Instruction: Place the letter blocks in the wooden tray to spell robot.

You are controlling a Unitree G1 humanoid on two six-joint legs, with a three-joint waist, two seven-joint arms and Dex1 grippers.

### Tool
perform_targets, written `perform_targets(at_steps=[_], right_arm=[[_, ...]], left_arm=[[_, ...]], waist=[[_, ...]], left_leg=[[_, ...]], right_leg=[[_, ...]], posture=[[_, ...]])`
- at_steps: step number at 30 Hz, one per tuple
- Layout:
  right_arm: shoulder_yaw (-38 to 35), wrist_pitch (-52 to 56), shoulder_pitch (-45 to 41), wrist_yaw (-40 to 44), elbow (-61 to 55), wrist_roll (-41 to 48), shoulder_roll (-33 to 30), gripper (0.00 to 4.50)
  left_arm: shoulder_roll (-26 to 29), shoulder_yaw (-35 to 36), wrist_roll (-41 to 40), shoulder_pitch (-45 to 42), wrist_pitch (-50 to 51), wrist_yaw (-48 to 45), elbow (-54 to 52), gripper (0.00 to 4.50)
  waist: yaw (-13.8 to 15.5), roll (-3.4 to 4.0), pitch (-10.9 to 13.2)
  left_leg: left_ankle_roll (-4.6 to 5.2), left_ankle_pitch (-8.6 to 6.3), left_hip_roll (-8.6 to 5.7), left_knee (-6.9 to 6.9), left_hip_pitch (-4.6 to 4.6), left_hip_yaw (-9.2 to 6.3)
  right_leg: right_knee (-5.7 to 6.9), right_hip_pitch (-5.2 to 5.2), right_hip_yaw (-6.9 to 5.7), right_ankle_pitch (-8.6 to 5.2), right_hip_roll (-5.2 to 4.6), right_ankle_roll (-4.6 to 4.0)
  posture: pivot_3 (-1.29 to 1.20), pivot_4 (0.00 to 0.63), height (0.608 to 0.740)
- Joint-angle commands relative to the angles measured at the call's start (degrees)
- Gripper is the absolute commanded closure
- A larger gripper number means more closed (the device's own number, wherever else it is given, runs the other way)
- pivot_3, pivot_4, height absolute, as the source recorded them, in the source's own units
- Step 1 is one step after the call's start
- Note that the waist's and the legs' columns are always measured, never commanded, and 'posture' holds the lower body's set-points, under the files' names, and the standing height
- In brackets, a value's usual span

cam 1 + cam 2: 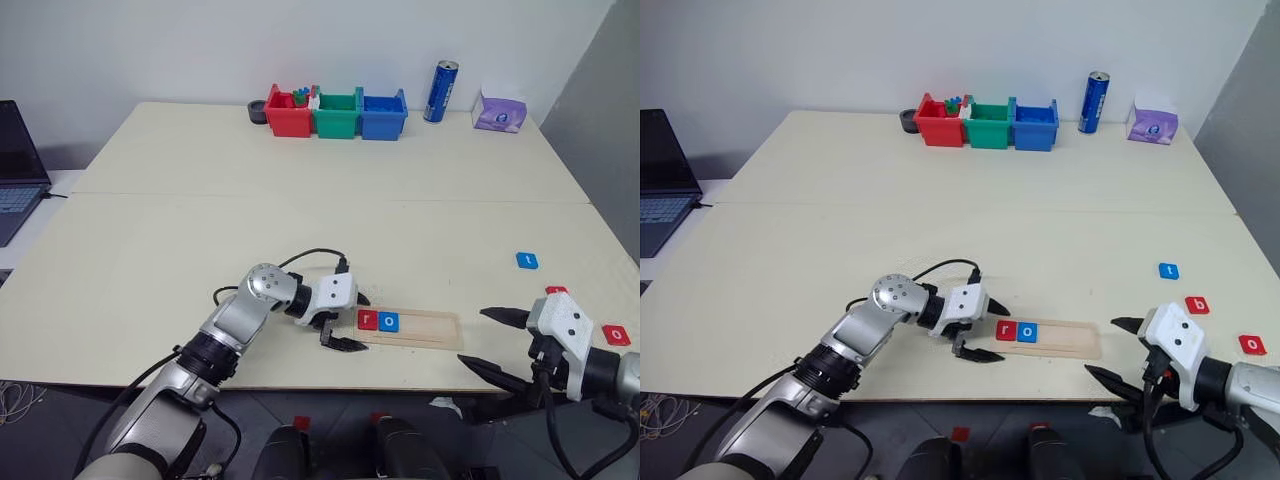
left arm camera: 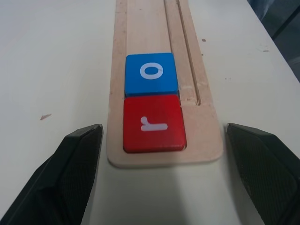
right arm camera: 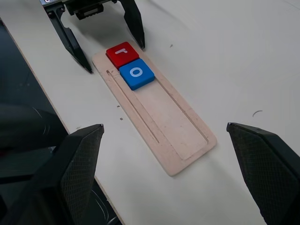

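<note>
Red b block (image 1: 1197,305) is lying just beyond the spread, empty right pincer (image 1: 1118,350); left pincer (image 1: 985,330) is sitting spread at the wooden tray (image 1: 1070,337).

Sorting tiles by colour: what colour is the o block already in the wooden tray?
Blue, with a white letter; the o block shows best in the left wrist view.

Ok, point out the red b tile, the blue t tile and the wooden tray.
red b tile (image 1: 1197,305), right eye view, centre of its face.
blue t tile (image 1: 1168,270), right eye view, centre of its face.
wooden tray (image 1: 1070,336), right eye view, bare wood past the o.
</note>
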Motion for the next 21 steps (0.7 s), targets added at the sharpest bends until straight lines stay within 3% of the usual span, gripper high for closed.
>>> perform_targets(at_steps=[1,21], right_arm=[[-3.1,-0.9,-1.1,0.8,0.6,1.7,0.6,0.0],[-2.6,-4.9,-5.2,-3.3,7.6,1.3,7.4,0.0]], left_arm=[[1.4,2.4,-0.9,0.9,0.0,0.5,-2.7,0.04],[6.0,10.8,-6.8,10.5,5.6,4.2,-13.9,0.04]], waist=[[0.0,0.0,0.0],[0.0,0.02,0.0]], left_leg=[[0.0,0.0,0.01,0.0,0.0,0.0],[0.0,0.0,0.12,0.0,0.01,-0.02]], right_leg=[[0.01,0.0,0.0,0.0,0.0,0.0],[0.03,0.0,0.09,0.0,-0.03,0.0]], posture=[[0.0,0.15,0.74],[0.0,0.15,0.74]])
